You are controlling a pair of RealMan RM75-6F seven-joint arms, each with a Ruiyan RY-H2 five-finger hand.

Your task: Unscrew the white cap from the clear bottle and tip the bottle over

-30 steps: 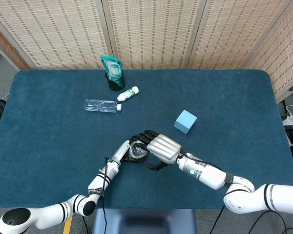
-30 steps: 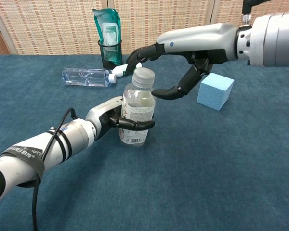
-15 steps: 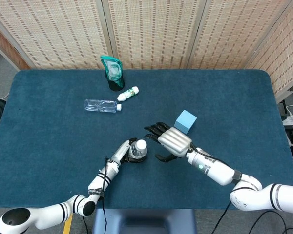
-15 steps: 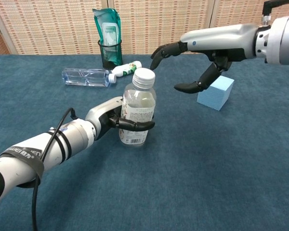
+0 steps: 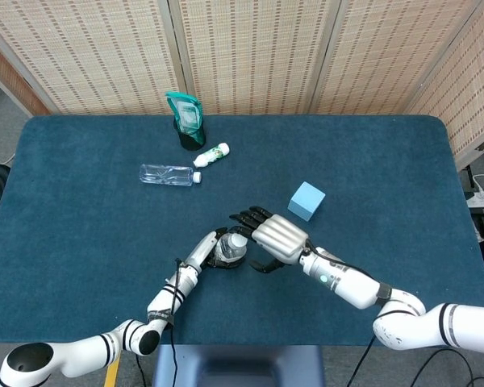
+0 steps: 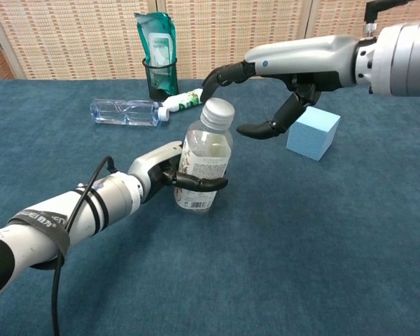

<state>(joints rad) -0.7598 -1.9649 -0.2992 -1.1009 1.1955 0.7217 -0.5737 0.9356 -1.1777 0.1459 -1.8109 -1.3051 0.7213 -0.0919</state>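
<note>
L hand (image 6: 169, 171) wrapped round clear bottle (image 6: 204, 168) w/ white cap (image 6: 218, 110) on, tilted a bit (base on blue table (image 6: 322, 238)). R hand (image 6: 266, 98) just above cap, fingers spread, holding nothing. Blue block (image 6: 313, 133) farther back.

Glossy clear plastic bottle (image 6: 204, 159); matt blue cloth table (image 6: 322, 238).

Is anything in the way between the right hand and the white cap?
No. The right hand hangs open just above and beside the cap, with only air between them. The left hand holds the bottle lower down.
</note>
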